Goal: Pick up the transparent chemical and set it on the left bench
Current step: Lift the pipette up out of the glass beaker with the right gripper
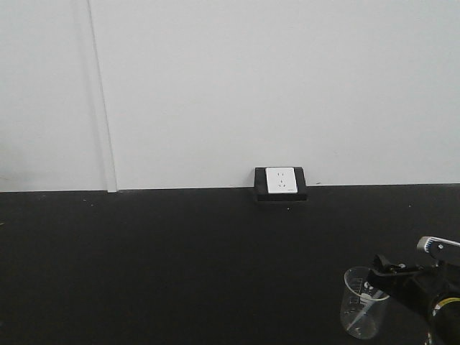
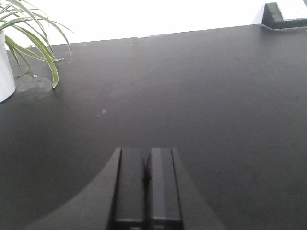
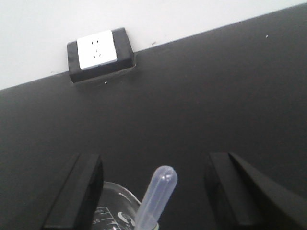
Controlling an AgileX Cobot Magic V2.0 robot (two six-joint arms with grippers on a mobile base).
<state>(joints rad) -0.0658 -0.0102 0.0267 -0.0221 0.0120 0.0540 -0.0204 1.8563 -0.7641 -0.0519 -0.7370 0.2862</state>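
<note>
Your right fingers (image 3: 79, 191) are open either side of the pipette (image 3: 160, 184) in the beaker (image 3: 112, 206); left fingers (image 2: 130, 187) are shut, empty. Close crooked and you could tip the beaker over.

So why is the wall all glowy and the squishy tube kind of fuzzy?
Left wrist view: the wall is washed out to pure white. Right wrist view: the pipette sits close to the lens, so it looks soft. Front view: grainy, with the worktop dark.
</note>
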